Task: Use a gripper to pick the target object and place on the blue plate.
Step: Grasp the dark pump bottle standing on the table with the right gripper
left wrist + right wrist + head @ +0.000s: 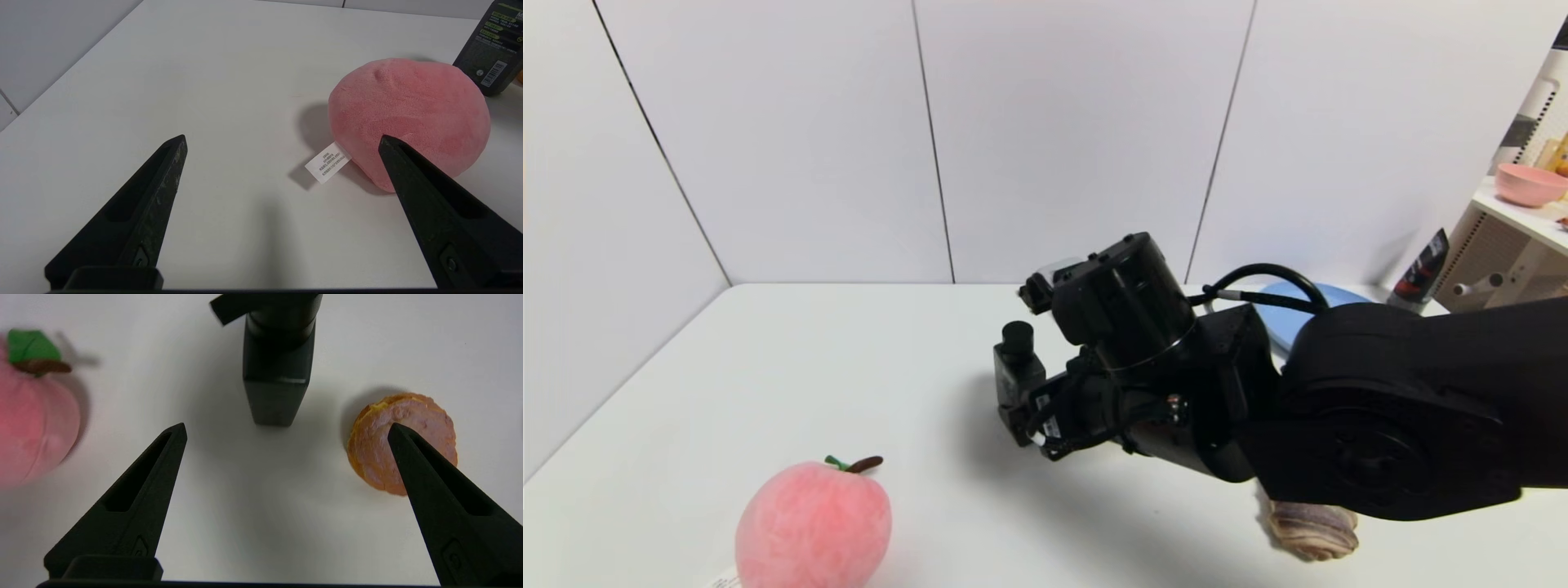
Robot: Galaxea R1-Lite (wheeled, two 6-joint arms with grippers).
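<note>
Head view: right pincer (1033, 425) reaching across the white table (768, 367) from the robot's right, low over the surface, just beside the small black rectangular bottle with round black cap (1017, 363). Bottle upright, near the middle of the table, not yet lifted. Round light-blue plastic plate (1286, 314) mostly hidden behind the arm, toward the back right; well apart from the bottle. Pink plush peach with green leaf (813, 527) at front left. Ridged tan bun (1313, 529) partly under the arm at front right. Black-and-red tube (1421, 269) leaning at the back right edge; pink bowl (1529, 184) on a side shelf.

Left wrist view: left pincer (282, 141) spread wide, holding nothing, hovering near the plush peach (408, 118); probably idle, since the bottle lies on the other arm's side.

Right wrist view: right pincer (286, 430) spread wide, empty, fingers either side of a line running to the bottle (278, 375), which stands ahead of the tips, not yet between them. Bun (402, 441) behind one fingertip. Wide opening presumably kept to clear the bottle's body on approach; further advance judged necessary before closing.
</note>
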